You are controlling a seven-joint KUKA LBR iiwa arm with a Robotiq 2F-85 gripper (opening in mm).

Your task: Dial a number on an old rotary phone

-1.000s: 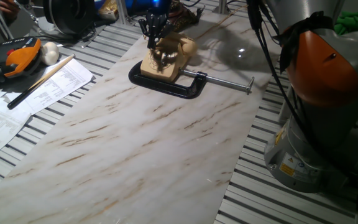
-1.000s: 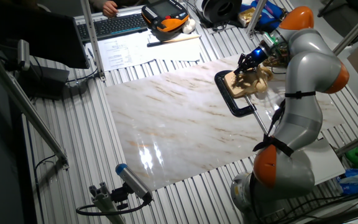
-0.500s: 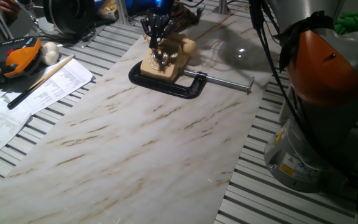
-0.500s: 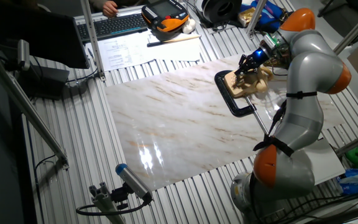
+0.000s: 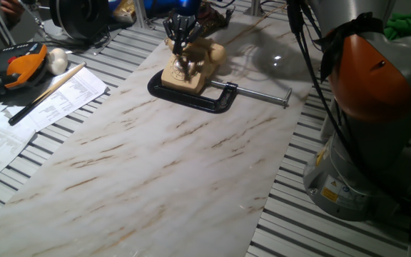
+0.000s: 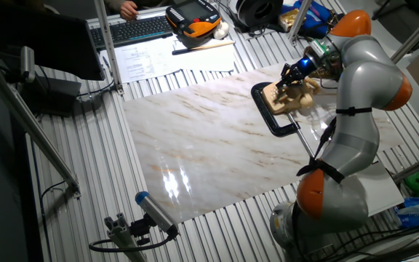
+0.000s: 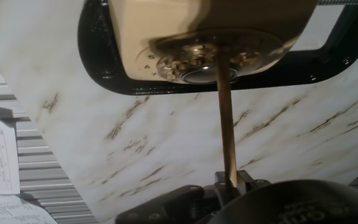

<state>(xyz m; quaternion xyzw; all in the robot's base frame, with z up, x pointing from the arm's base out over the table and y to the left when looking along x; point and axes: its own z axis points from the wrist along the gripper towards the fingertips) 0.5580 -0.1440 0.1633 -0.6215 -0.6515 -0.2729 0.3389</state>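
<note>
The old rotary phone is cream-beige and sits at the far end of the marble board, inside a black C-clamp. My gripper hangs right above it, shut on a thin brass-coloured rod. In the hand view the rod's tip rests on the silvery dial, near its centre and low on the phone's body. The other fixed view has the gripper over the phone. The handset is largely visible behind the fingers.
The clamp's silver screw bar sticks out to the right of the phone. Papers, a wooden stick and an orange-black pendant lie to the left. The arm's own base stands at the right; a keyboard is behind the board.
The gripper with the rod has barely moved over the dial. The phone and clamp have stayed in place.
</note>
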